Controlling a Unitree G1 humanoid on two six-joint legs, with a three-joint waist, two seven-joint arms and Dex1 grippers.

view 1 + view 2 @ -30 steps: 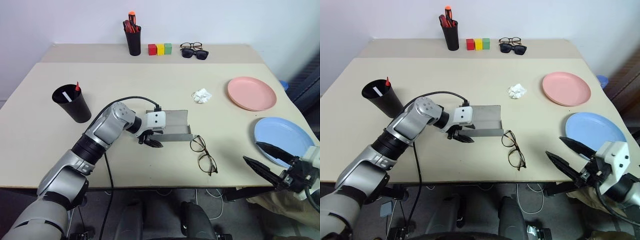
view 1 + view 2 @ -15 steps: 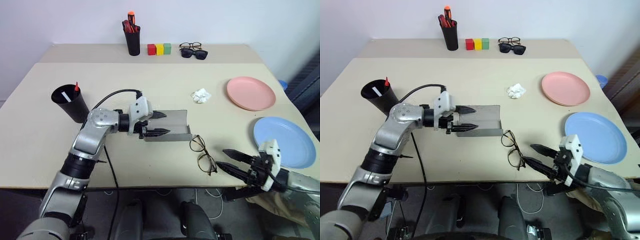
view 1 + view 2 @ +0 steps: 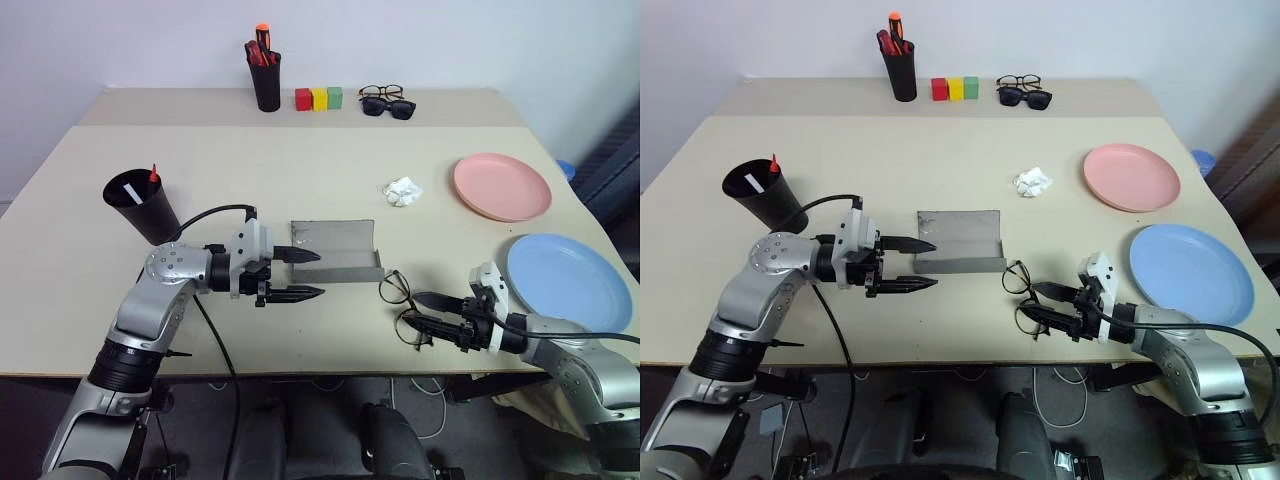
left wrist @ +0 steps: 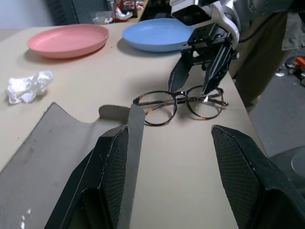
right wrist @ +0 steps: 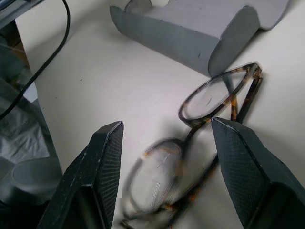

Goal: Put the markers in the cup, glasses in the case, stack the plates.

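Right gripper (image 3: 415,310) has reached the glasses (image 3: 405,308) at lower centre

In the last second it swung in from the lower right, fingers spread wide around one lens, not yet closed; the left gripper (image 3: 307,273) drew back off the open grey case (image 3: 335,250), fingers wide and empty, so the glasses look ready for lifting. The case is empty; the black cup (image 3: 143,207) at left holds both markers (image 3: 142,181); the pink plate (image 3: 502,186) and blue plate (image 3: 568,282) lie unstacked on the bench (image 3: 300,160)
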